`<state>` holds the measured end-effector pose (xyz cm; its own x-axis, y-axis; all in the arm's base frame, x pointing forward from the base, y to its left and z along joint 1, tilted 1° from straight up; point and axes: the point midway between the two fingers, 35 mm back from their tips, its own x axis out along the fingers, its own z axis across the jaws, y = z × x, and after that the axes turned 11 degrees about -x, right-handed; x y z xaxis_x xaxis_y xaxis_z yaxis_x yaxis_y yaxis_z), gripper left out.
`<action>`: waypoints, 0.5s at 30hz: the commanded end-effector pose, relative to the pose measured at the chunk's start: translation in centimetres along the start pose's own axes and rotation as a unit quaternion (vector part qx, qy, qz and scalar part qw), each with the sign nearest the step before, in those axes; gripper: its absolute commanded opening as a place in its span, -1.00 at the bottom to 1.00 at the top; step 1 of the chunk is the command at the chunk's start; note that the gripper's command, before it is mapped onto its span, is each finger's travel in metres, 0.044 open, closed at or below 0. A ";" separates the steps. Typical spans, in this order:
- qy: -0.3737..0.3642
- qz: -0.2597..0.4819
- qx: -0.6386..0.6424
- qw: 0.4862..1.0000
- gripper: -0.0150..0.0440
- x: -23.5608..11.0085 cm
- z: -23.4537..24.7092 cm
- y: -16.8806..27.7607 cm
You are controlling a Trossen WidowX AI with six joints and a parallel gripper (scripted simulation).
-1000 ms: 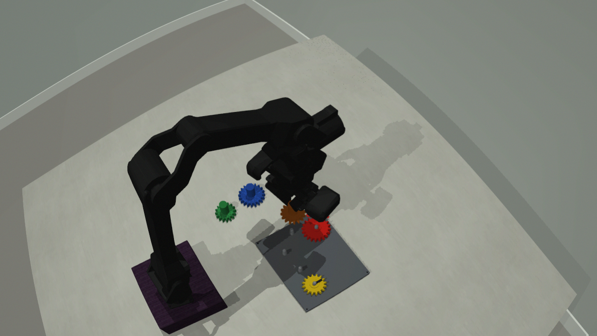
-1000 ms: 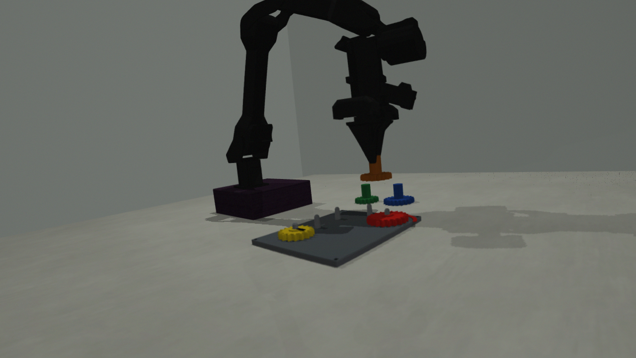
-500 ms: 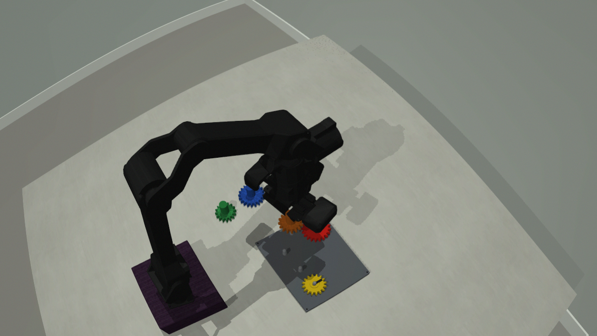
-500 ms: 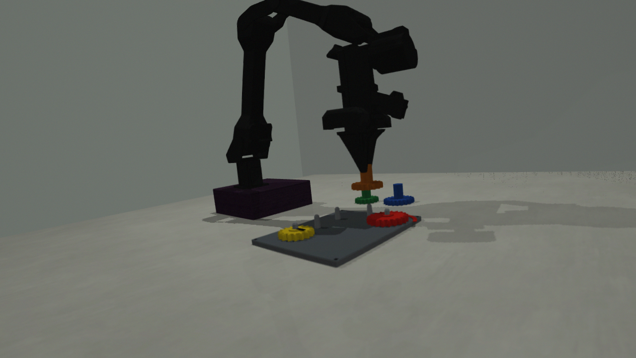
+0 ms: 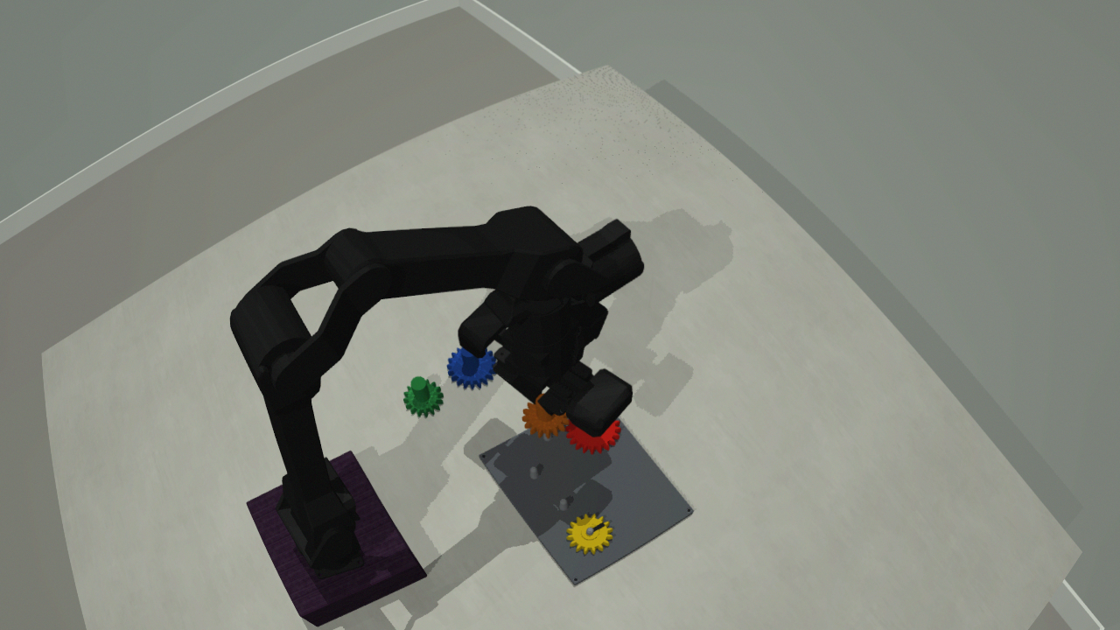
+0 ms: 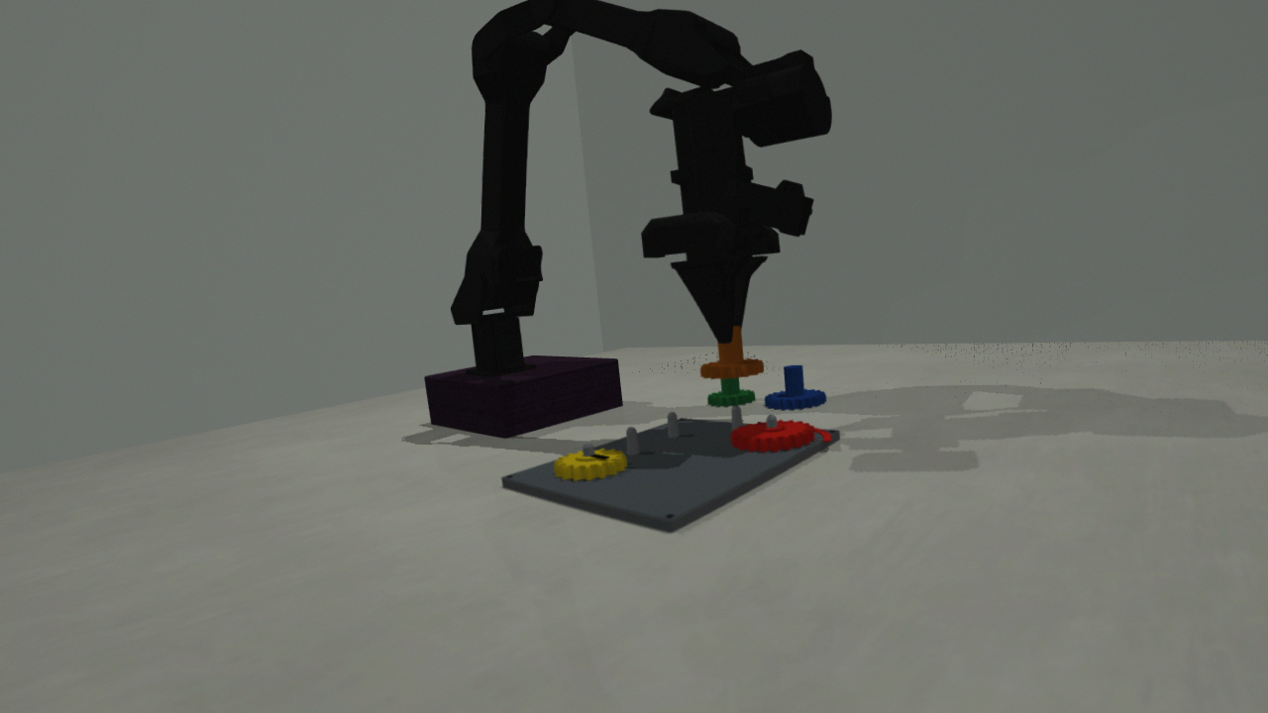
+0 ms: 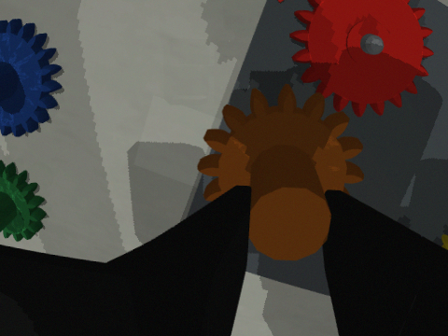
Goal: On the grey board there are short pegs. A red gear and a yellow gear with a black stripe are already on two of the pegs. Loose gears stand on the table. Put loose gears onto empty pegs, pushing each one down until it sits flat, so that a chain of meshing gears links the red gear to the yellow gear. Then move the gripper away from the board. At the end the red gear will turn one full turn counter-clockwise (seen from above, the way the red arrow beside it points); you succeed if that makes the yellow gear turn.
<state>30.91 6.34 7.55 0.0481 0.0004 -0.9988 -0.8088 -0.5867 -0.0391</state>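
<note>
My gripper is shut on the handle of the orange gear. It holds the gear above the grey board, beside the red gear. In the exterior view a peg stands below the orange gear, with a gap between them. Two more pegs are bare. The yellow gear sits on its peg near a board corner. The wrist view hides the peg under the orange gear.
The blue gear and the green gear stand upright on the table beyond the board. The arm's purple base block is left of the board.
</note>
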 end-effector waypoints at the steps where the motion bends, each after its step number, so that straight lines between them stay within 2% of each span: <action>1: -0.001 -0.002 -0.002 1.000 -0.49 0.0 0.0 -0.1; 15: 0.000 -0.002 -0.067 0.998 -0.49 1.1 0.0 -0.1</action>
<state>31.01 6.36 6.80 0.0521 0.0014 -0.9986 -0.7460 -0.6648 -0.0398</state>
